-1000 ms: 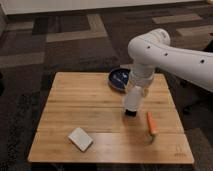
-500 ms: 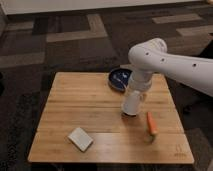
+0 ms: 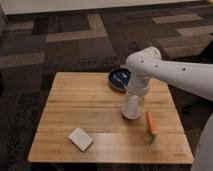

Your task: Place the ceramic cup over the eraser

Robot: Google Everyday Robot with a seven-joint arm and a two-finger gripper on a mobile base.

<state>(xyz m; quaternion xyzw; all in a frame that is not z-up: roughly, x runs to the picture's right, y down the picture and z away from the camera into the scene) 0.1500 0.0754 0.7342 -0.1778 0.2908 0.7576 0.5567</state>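
Observation:
The white ceramic cup [image 3: 132, 106] is held mouth down above the wooden table [image 3: 80, 102], right of centre. My gripper [image 3: 135, 93] reaches straight down from the white arm and is shut on the cup's upper end. The cup's rim is still above the table surface with only a thin dark shadow beneath it. The eraser is hidden from view.
A dark blue shallow bowl [image 3: 119, 78] sits just behind the arm near the table's far edge. An orange carrot-like stick [image 3: 150, 125] lies right of the cup. A flat white square pad [image 3: 80, 138] rests at the front left. Carpet surrounds the table.
The cup has come down a little toward the table. The black block that showed under its rim a second ago is no longer visible.

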